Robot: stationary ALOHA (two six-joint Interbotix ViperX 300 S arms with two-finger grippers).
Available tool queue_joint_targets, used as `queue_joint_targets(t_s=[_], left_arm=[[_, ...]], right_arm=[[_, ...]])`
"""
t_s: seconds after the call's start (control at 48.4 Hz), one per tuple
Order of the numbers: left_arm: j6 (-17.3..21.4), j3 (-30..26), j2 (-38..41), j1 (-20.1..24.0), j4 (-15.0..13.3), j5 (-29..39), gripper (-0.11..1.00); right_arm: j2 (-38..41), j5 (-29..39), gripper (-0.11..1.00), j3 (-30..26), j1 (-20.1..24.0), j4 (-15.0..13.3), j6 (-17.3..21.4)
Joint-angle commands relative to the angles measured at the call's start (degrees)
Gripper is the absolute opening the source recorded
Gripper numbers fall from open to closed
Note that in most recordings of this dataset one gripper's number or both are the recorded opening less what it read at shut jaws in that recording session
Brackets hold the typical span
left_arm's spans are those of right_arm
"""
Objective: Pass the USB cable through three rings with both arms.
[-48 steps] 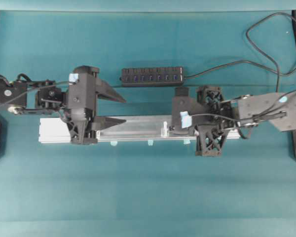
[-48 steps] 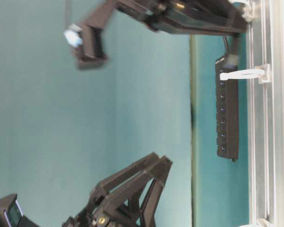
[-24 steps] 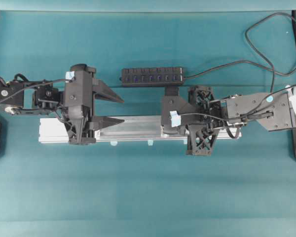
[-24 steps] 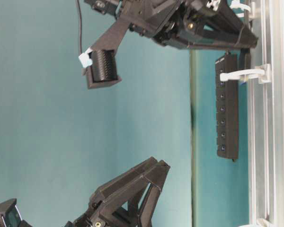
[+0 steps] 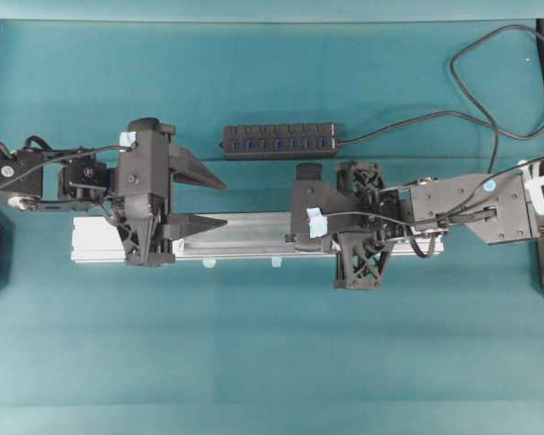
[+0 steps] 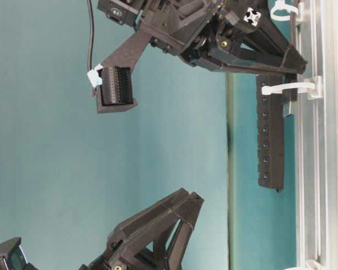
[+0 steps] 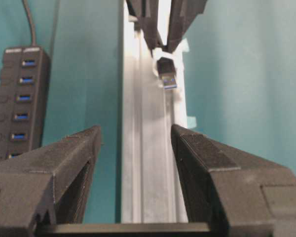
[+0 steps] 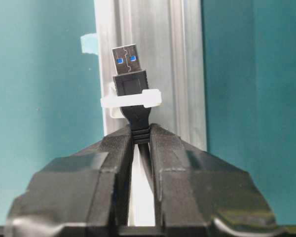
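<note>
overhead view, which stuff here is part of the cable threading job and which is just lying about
Part of the job:
- USB cable, plug poking through a ring
- ring on the metal rail
- right gripper, shut on the cable
- left gripper, open, waiting along the rail

Just lying about:
- USB hub
- teal table cover

- no readable text, label, brand, number or sign on anything in view
- the hub bar (image 5: 280, 140) shows only blue ports, no lettering
- the blue tape patches on the arms are blank
</note>
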Motion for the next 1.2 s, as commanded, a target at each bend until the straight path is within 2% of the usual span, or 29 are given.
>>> queue_joint_targets(t_s=[0.0,0.207,0.331,0.537,0.785,1.177], left_arm=[[-0.1,-0.7,-0.8,-0.1,0.2,-0.4,0.62],[-0.2,-0.1,-0.5,-0.1,0.2,-0.7,0.62],[-0.5,0.1,0.5,-0.1,0.2,-1.2,0.62],[-2.8,-0.5,4.4,-0.6,0.2,-5.1,0.62],[-4.2,-2.7,10.5,-3.8,0.2,-8.4,0.62],[-4.1,-10.8,22.1,-3.4,0.2,-10.8,0.62]], right_arm=[[-0.2,-1.5,-0.07,-1.4,0.4,0.4,0.5],[-0.2,-6.6,-0.07,-1.4,0.4,3.8,0.6],[-0.3,-6.7,-0.07,-1.3,0.4,5.3,0.6],[-0.4,-6.4,-0.07,-1.3,0.4,5.4,0.5],[-0.4,-5.1,-0.07,-1.3,0.4,5.4,0.4],[-0.3,-5.1,-0.07,-1.3,0.4,5.4,0.5]])
